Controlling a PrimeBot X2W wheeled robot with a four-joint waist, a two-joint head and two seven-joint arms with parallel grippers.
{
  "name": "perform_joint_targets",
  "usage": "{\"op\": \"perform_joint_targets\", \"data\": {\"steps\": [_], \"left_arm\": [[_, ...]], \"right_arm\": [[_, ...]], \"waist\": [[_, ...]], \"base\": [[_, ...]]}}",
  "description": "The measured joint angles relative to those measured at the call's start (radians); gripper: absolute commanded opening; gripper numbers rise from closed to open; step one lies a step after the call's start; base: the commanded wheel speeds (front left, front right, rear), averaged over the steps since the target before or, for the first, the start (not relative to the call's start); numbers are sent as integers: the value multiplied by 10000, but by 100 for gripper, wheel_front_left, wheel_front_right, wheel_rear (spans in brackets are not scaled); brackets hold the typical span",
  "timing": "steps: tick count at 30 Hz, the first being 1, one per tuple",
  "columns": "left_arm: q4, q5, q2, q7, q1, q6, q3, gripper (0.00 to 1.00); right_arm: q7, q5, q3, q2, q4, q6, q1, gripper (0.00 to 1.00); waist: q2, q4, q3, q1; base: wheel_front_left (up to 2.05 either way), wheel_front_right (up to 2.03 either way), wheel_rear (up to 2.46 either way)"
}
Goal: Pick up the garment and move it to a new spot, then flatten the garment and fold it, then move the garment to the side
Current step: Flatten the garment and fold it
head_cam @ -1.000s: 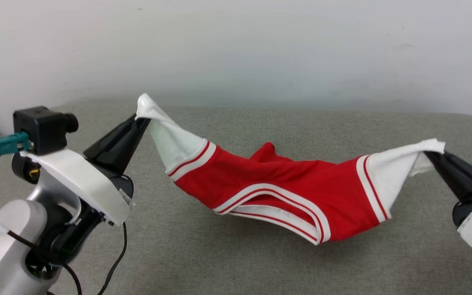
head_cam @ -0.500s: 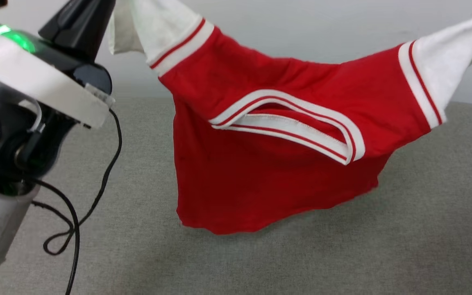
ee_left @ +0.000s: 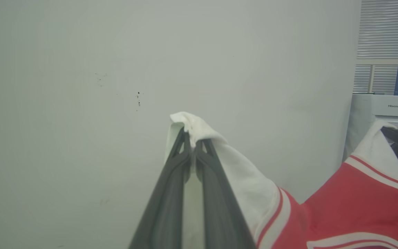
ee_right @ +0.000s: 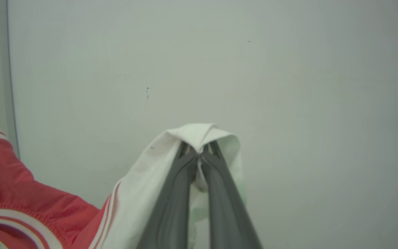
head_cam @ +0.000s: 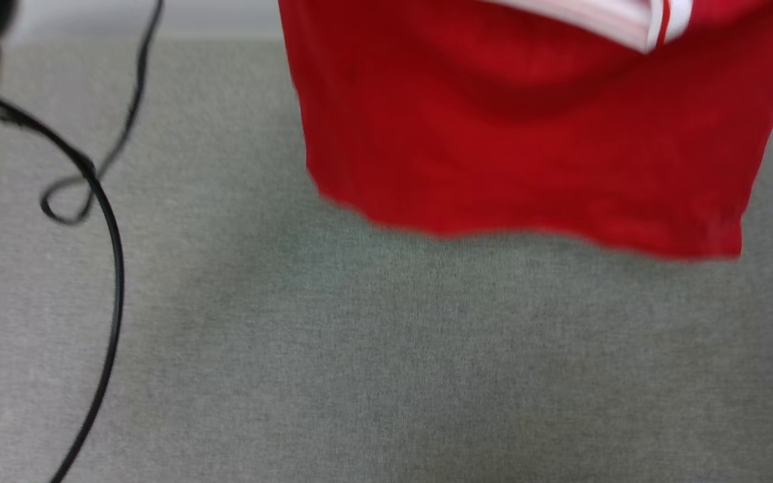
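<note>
Since a second ago, the garment's red body has dropped open from a low, bunched sag between the grippers into a full hanging sheet. At the left gripper (ee_left: 193, 140), the two dark fingers are pressed together on a fold of the garment (ee_left: 240, 186), pinching the tip of one white sleeve against a pale wall (ee_left: 81, 103). The right gripper (ee_right: 199, 149) is likewise clamped on the tip of the other white sleeve, which bunches over its fingertips. From each pinch the white cloth slopes down to a red-and-white striped band and then into red fabric. The shirt's long axis therefore runs sleeve to sleeve, across from the robot's left to its right, with the neck opening up and the hem pointing down. In the head view the body is a broad plain red panel (head_cam: 527, 134) with striped collar trim (head_cam: 655, 20) at the top. Its blurred hem hangs over a grey fabric surface (head_cam: 359, 349), sitting slightly lower toward the right. A black cable (head_cam: 115, 268) loops at the left.
</note>
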Motion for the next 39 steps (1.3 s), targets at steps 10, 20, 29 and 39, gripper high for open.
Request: {"op": "perform_joint_targets", "data": {"steps": [10, 20, 29, 39], "left_arm": [[2661, 598, -447, -385, -3319, -527, 142, 0], [4176, 773, -589, -1371, -3887, -1045, 65, 0], [4546, 454, -683, -2623, -1692, -1221, -29, 0], [3620, 33, -247, -3511, 2333, -899, 58, 0]], "right_arm": [[-955, -894, 892, 196, 2966, 0, -4202, 0], [-2123, -1016, 1835, 387, 5382, 0, -5544, 0], [-3264, -228, 2872, 228, 6115, 0, -3851, 0], [-3973, 723, 3695, -209, 5139, 0, -140, 0]], "waist": [[0, -45, 2222, 2], [0, -1, 3551, 2], [0, 28, 3098, 0], [0, -54, 1873, -1]], "base": [[0, 0, 0], [0, 0, 0], [0, 0, 0], [0, 0, 0]]}}
